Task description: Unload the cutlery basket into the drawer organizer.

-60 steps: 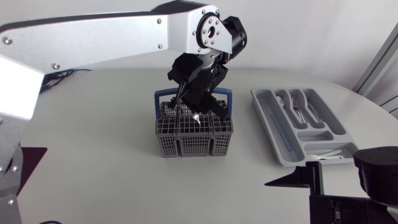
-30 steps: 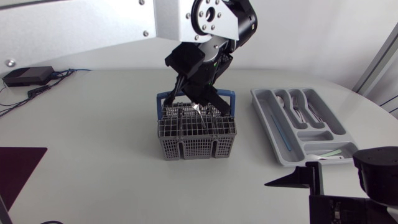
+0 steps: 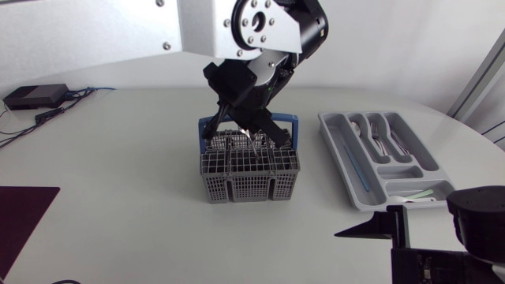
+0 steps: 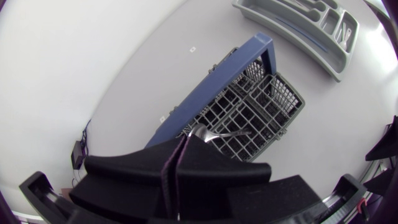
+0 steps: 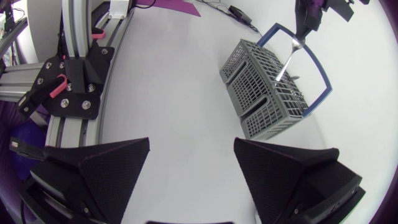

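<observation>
A grey cutlery basket (image 3: 248, 177) with a blue handle stands mid-table. Just above it, my left gripper (image 3: 248, 130) is shut on a metal piece of cutlery (image 3: 252, 136), whose lower end hangs over the basket's compartments. In the left wrist view the cutlery (image 4: 224, 133) sticks out from the closed fingers (image 4: 186, 162) over the basket (image 4: 249, 112). The right wrist view shows it (image 5: 287, 59) dangling above the basket (image 5: 267, 93). The grey drawer organizer (image 3: 335, 146) lies right of the basket with cutlery in its compartments. My right gripper (image 5: 191, 142) stands open and empty near the table's front right.
A black box (image 3: 35, 96) with cables sits at the table's far left. A dark purple mat (image 3: 20, 213) lies at the front left. My right arm (image 3: 477, 225) rests at the front right corner, near the organizer's front end.
My left gripper has risen a little above the basket with the cutlery in it. The right arm has kept still.
</observation>
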`<state>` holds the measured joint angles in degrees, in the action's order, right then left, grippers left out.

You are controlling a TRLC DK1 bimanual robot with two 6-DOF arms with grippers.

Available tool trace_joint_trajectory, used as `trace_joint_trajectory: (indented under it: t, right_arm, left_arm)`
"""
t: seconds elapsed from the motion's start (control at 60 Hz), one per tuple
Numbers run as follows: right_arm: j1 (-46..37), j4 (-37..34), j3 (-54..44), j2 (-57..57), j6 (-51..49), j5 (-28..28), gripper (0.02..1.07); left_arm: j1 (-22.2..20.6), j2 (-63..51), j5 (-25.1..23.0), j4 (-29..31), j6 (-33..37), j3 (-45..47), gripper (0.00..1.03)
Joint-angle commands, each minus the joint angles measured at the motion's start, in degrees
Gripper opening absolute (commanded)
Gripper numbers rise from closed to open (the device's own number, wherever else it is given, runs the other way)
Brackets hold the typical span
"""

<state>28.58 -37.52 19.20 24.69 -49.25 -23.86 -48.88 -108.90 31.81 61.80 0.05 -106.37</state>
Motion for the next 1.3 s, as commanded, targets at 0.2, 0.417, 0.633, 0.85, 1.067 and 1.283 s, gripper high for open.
trace_joint_trajectory:
  t: [0.2, 0.417, 0.633, 0.85, 1.067, 1.283]
  right_arm:
    - [0.7, -0.3, 1.5, -0.1, 1.4, 0.5, 1.0]
    - [0.6, 1.5, 2.5, -0.2, 2.8, 1.0, 1.0]
    - [0.6, 11.2, 3.7, 3.1, 7.7, 3.0, 1.0]
    - [0.6, 23.8, 5.8, 10.3, 14.3, 4.3, 0.99]
    - [0.7, 31.3, 8.3, 16.1, 18.2, 5.4, 0.98]
    - [4.1, 37.1, 10.2, 22.1, 21.0, 10.2, 0.93]
  left_arm:
    - [-0.8, 4.0, 2.5, -0.6, 1.9, 2.8, 0.14]
    - [-1.4, 6.0, 3.3, -1.2, 2.2, 3.9, 0.14]
    - [-1.7, 8.4, 3.3, -3.6, 1.9, 5.0, 0.14]
    - [-0.4, 9.6, -4.9, -4.8, 0.1, 5.2, 0.14]
    - [2.7, 9.8, -18.3, -4.1, -1.5, 4.1, 0.14]
    - [3.9, 9.6, -27.6, -2.9, -3.1, 3.7, 0.14]
